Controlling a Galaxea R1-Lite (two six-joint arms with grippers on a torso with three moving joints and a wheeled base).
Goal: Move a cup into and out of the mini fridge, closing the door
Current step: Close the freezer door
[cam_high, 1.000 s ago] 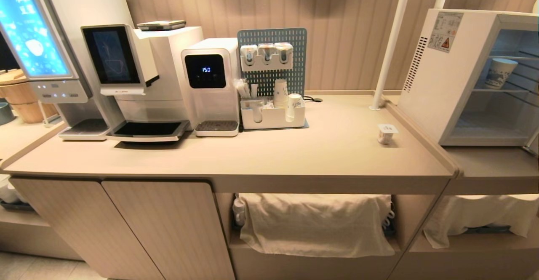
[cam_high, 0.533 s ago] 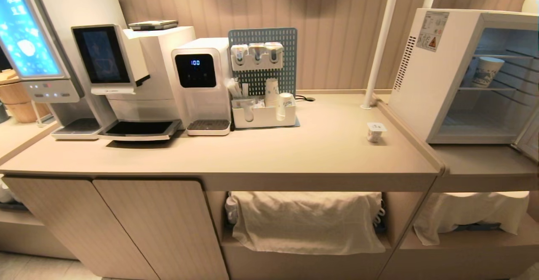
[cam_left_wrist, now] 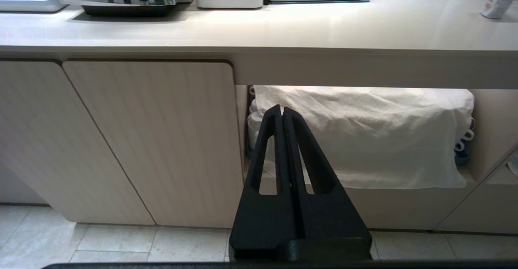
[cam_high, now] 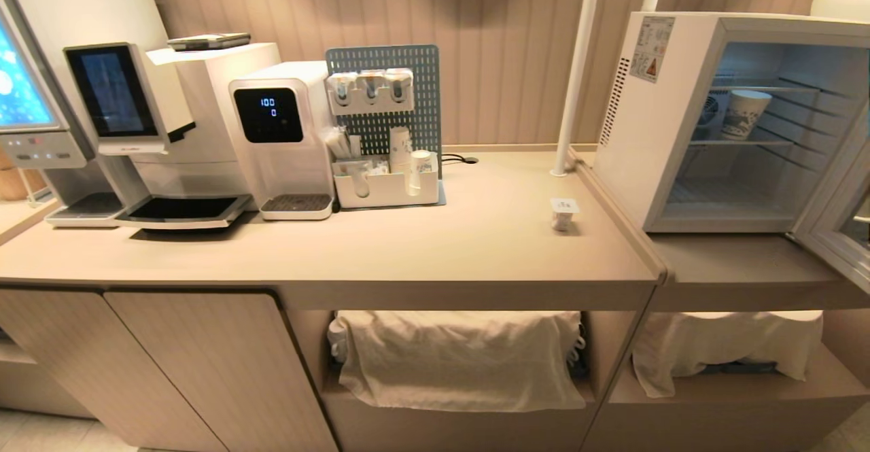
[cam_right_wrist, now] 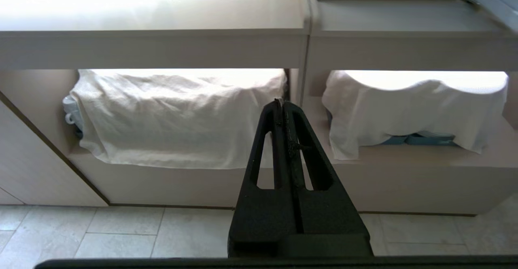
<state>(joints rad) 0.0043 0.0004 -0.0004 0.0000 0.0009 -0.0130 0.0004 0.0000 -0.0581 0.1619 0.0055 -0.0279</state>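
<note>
The view had swung right, bringing the open mini fridge (cam_high: 720, 126) nearer centre; the cup (cam_high: 563, 213) stood untouched on the desk (cam_high: 408, 248), while the left gripper (cam_left_wrist: 282, 113) and right gripper (cam_right_wrist: 282, 106) hung low with fingers pressed together, empty.

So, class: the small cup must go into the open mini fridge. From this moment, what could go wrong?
1. The cup is tiny and squat; a pincer could tip it.
2. The open door swings out on the right, where an arm could knock it.
3. A taller patterned paper cup stands on the lower wire shelf and could be picked by mistake.
</note>
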